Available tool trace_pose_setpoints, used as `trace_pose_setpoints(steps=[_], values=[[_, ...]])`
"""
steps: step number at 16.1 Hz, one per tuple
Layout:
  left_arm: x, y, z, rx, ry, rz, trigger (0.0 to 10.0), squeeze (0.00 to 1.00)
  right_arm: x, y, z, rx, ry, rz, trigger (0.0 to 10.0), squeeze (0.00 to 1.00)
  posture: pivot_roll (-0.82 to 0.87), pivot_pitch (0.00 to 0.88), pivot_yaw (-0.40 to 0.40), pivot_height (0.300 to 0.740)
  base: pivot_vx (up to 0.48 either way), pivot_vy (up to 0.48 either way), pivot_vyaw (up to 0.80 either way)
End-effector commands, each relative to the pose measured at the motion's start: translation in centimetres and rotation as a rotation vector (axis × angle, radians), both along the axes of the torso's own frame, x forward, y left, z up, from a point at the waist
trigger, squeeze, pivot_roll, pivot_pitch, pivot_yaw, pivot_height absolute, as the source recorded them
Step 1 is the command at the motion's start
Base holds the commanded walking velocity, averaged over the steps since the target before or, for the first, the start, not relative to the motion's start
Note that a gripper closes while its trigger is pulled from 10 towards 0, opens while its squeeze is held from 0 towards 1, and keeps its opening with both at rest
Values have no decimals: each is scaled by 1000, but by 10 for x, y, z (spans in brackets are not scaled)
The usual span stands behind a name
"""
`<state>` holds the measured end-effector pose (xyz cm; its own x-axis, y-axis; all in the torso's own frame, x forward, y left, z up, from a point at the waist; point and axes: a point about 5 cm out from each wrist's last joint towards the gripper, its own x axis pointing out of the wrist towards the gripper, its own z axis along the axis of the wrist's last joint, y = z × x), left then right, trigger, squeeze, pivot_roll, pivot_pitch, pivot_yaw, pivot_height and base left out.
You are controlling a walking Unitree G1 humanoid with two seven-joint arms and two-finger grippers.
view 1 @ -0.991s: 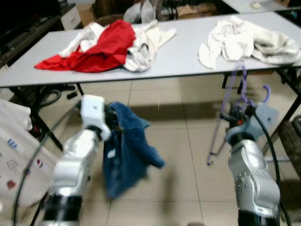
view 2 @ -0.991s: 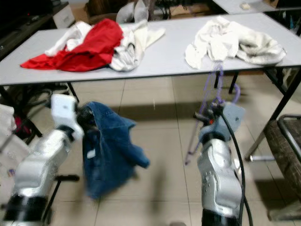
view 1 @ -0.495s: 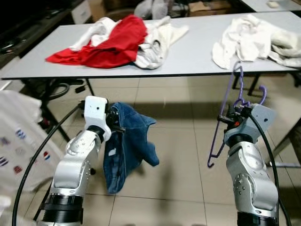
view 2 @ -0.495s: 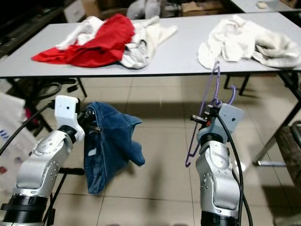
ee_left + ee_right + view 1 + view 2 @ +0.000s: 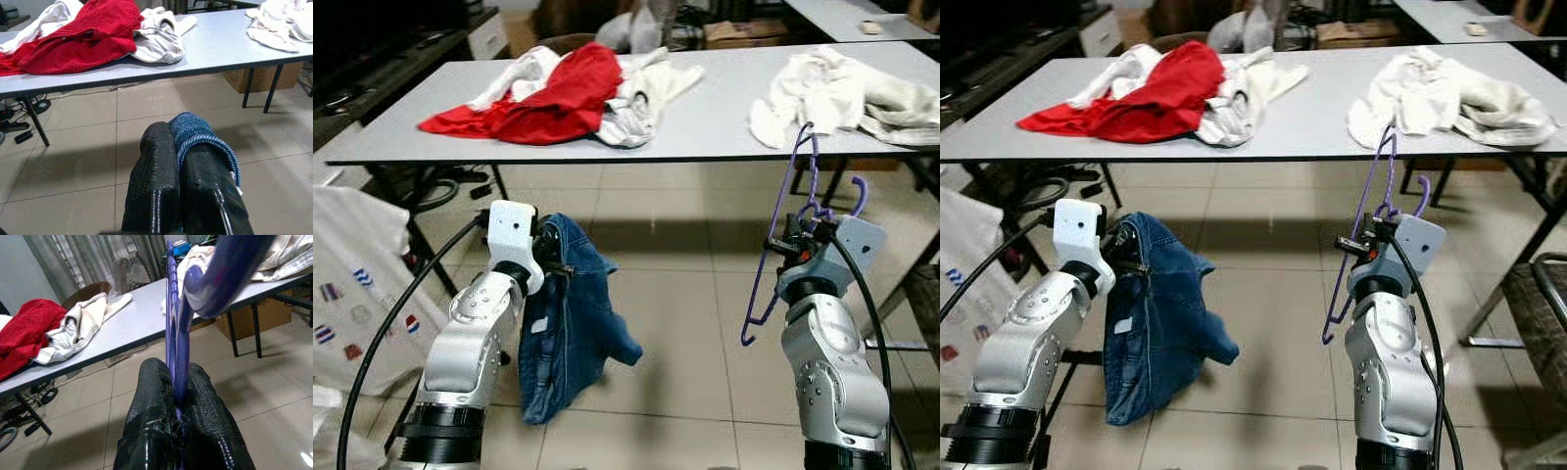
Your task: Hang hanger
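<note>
A purple hanger [image 5: 790, 225] stands upright in front of the table, and my right gripper [image 5: 795, 238] is shut on it near its hook. In the right wrist view the hanger's purple bar [image 5: 173, 328] rises from between the black fingers [image 5: 151, 396]. My left gripper [image 5: 551, 257] is shut on a blue denim garment [image 5: 570, 323] that hangs limp from it toward the tiled floor. The left wrist view shows a fold of the blue cloth [image 5: 195, 132] pinched between the two fingers [image 5: 154, 166].
A long grey table [image 5: 705, 117] stands ahead with a red and white heap of clothes [image 5: 553, 93] at its left and white clothes [image 5: 842, 88] at its right. A white printed cloth [image 5: 352, 284] hangs at my left. A chair frame [image 5: 1533, 294] stands at the right.
The camera has shifted, so the table sits slightly differently in view. The denim garment has swung and now hangs straighter. Both grippers keep their hold.
</note>
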<state>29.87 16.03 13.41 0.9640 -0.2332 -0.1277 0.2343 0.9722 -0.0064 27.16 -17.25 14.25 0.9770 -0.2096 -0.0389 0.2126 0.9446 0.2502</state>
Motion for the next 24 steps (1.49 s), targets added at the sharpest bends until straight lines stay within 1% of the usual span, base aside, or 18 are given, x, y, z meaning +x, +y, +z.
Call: trace_pose_setpoints(steps=[1,3,4,5,6,8,9,10,11,12,13,14,15,17,19,21,22,24], values=[[2,1,8,6,-38,3,10000,0,3,7,3,-35,-5,26,10000,0,-220,0,102,740,0,0,0],[2,-1,8,1,-40,-2,10000,0,4,8,1,-46,21,30,10000,0,-221,0,101,740,0,0,0],[2,-1,9,-5,-42,1,10000,0,5,8,0,-17,20,59,10000,0,-218,0,100,740,0,0,0],[3,1,10,-18,-44,6,10000,0,5,8,0,-23,26,83,10000,0,-217,0,101,740,0,0,0],[3,2,11,-30,-44,12,10000,0,6,8,-2,-50,40,114,10000,0,-216,0,100,740,255,0,0],[1,6,11,-25,-44,24,10000,0,9,8,-6,-119,95,190,10000,0,-213,0,96,740,272,0,0],[0,8,11,-25,-44,33,10000,0,11,11,-7,-158,124,274,10000,0,-211,0,89,740,285,0,0],[0,8,10,-25,-44,36,10000,0,12,13,-9,-181,146,329,10000,0,-209,0,86,740,292,0,0],[-3,10,9,-22,-42,44,10000,0,14,15,-10,-264,164,435,10000,0,-207,0,76,740,307,0,0],[-4,12,8,-17,-40,51,10000,0,15,13,-9,-292,166,459,10000,0,-202,0,68,740,322,0,0],[-7,16,6,-13,-35,67,10000,0,17,6,-6,-387,165,483,10000,0,-200,0,62,740,326,0,0],[-8,17,6,-12,-35,70,10000,0,18,4,-4,-356,164,492,10000,0,-197,0,57,740,334,0,0],[-10,20,6,-7,-34,80,10000,0,21,1,3,-279,135,509,10000,0,-193,0,54,740,337,0,0],[-10,21,8,-2,-38,79,10000,0,25,1,16,-219,61,511,10000,0,-196,0,60,740,336,0,0],[-8,19,11,2,-47,65,10000,0,25,0,23,-221,30,521,10000,0,-206,0,75,740,337,0,0],[-4,17,12,3,-53,52,10000,0,25,-4,28,-290,20,509,10000,0,-213,0,81,740,337,0,0],[-1,16,14,1,-59,42,10000,0,26,-10,30,-329,25,490,10000,0,-221,0,84,740,352,0,0],[1,13,17,-10,-70,27,10000,0,25,-15,31,-349,38,489,10000,0,-231,0,86,740,377,0,0]])
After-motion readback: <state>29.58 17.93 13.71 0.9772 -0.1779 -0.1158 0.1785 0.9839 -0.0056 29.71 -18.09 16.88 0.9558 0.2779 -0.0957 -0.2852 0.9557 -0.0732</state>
